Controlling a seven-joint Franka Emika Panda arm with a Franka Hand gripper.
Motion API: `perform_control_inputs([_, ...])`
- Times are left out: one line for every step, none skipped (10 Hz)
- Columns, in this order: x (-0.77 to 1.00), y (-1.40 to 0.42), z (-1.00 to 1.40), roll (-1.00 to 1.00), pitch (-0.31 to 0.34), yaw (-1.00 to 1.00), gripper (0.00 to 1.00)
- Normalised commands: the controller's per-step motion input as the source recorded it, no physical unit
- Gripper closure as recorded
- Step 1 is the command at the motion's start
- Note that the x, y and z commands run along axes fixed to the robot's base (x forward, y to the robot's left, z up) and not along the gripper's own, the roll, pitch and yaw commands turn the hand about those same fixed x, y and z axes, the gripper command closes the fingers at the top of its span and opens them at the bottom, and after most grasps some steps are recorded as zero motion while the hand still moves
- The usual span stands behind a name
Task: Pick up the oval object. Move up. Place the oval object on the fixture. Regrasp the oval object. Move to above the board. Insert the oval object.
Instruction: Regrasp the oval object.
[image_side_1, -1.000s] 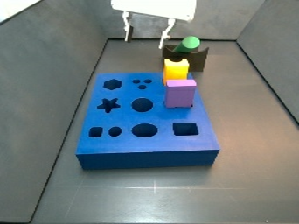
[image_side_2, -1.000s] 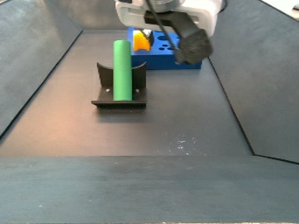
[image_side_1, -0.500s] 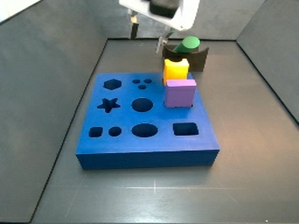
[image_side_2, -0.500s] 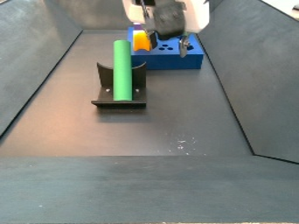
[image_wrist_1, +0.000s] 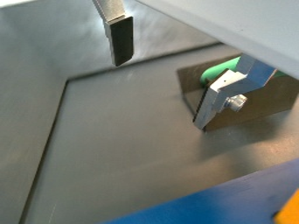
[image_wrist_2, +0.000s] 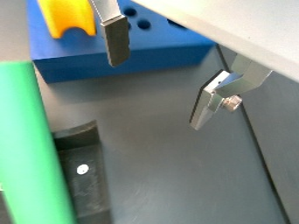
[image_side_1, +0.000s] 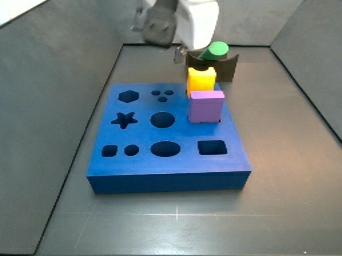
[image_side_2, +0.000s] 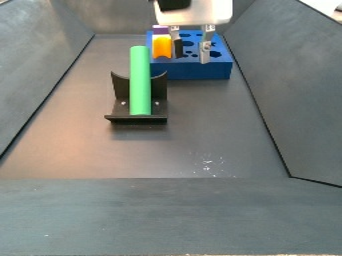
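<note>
The oval object, a bright green peg (image_side_2: 138, 78), leans at a slant in the dark fixture (image_side_2: 135, 110); in a side view only its rounded top (image_side_1: 215, 47) shows above the fixture (image_side_1: 225, 67). My gripper (image_side_2: 189, 50) hangs open and empty above the floor between the fixture and the blue board (image_side_1: 160, 135). In both wrist views the two silver fingers (image_wrist_1: 119, 39) (image_wrist_2: 114, 40) stand wide apart with nothing between them. The peg (image_wrist_2: 24, 149) lies off to one side of the gripper (image_wrist_2: 162, 74), not between the fingers. Part of the peg (image_wrist_1: 222, 70) shows behind a finger.
A yellow block (image_side_1: 201, 78) and a purple cube (image_side_1: 206, 105) sit on the board's far right side. The board has several shaped holes in its top. Grey walls slope up around the dark floor (image_side_2: 201, 140).
The gripper has turned about its vertical axis, staying open. The green peg has not moved on the fixture.
</note>
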Motion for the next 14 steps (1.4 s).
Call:
perform_control_inputs([-0.05,-0.01,-0.01,1.00,-0.193,-0.97,0.00])
perform_control_inputs([-0.05,-0.01,0.00,1.00,-0.147,-0.98,0.00])
perform_control_inputs([-0.05,-0.01,0.00,1.00,-0.089,-0.99,0.00])
perform_control_inputs([-0.05,-0.01,0.01,1.00,-0.035,-0.99,0.00])
perform_control_inputs([-0.04,-0.01,0.01,1.00,0.102,-1.00,0.00])
perform_control_inputs([-0.03,-0.01,-0.01,1.00,0.280,-1.00,0.00])
perform_control_inputs([-0.02,-0.01,-0.03,0.90,0.442,-0.87,0.00])
perform_control_inputs([0.01,-0.01,-0.04,0.63,0.605,-0.56,0.00])
perform_control_inputs([0.03,-0.01,-0.03,0.46,0.685,-0.34,0.00])
perform_control_inputs([0.05,-0.01,-0.02,0.37,0.696,-0.20,0.00])
perform_control_inputs([0.06,-0.02,-0.03,0.28,0.668,0.06,0.00])
perform_control_inputs([0.06,-0.03,-0.01,0.23,0.637,0.21,0.00])
perform_control_inputs([0.07,-0.05,0.00,0.17,0.548,0.36,0.00])
perform_control_inputs([0.07,-0.05,-0.01,0.16,0.483,0.41,0.00])
